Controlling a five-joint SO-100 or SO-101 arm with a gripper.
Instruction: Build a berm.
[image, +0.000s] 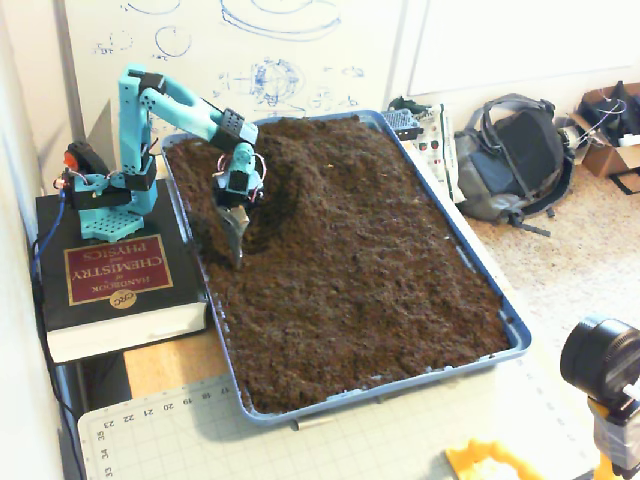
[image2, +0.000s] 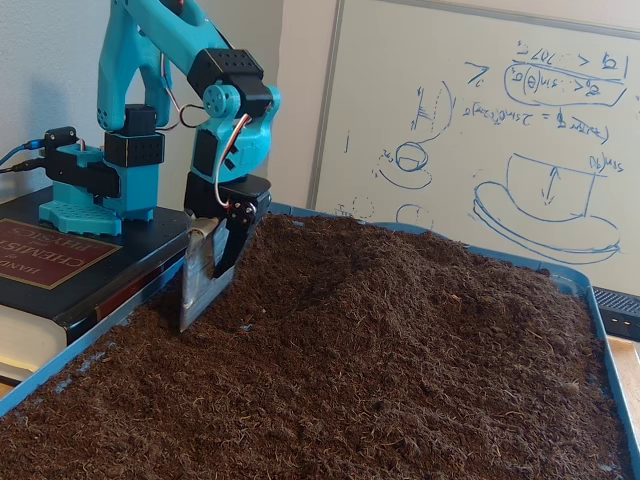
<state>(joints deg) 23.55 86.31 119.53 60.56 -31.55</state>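
One teal arm (image2: 150, 60) stands on a book (image: 110, 290), left of the gripper (image2: 200, 300). Gripper: blade-like metal finger tip touching soil, jaws nearly closed, holding nothing visible. Right of it, just beside, the berm (image: 300, 160) rises inside the blue tray (image: 500, 310).

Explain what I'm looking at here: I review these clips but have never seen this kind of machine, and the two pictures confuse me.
The turquoise machine is a small robot arm bolted to a base that sits on a thick book. One fixed view looks down from high up; the other sits low at the tray's edge, showing the same moment. The blue tray is filled with dark loose soil. Near the arm, the soil is heaped into a raised ridge, the berm. The arm's hand ends in a flat metal blade like a small shovel, its tip pressed into the soil beside the ridge. Nothing separate is held.
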